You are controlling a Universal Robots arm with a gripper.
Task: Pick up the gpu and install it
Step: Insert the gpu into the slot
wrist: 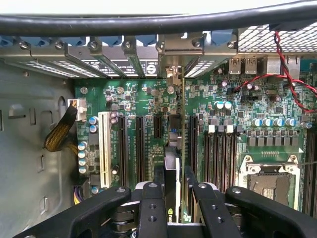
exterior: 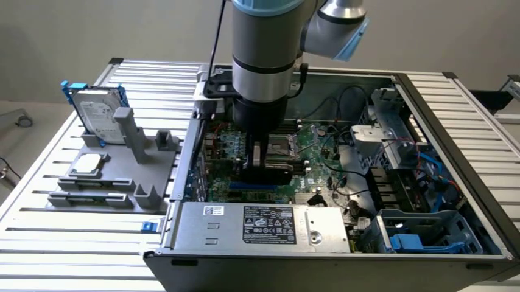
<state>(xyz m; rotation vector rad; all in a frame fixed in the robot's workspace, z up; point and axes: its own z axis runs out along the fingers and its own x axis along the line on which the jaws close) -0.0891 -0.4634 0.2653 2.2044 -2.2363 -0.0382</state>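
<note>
The gpu shows edge-on as a thin dark card between my fingers, standing upright over the green motherboard. It runs along the long black expansion slots toward the silver bracket openings at the case's rear wall. My gripper is shut on the gpu. In the exterior view the gripper is down inside the open computer case, with the dark gpu just above the board. I cannot tell whether its edge sits in a slot.
A grey fixture on the exterior view's left carries a silver hard drive in a blue frame and a small square chip. The power supply fills the case's near side. Red wires and the empty CPU socket lie beside the slots.
</note>
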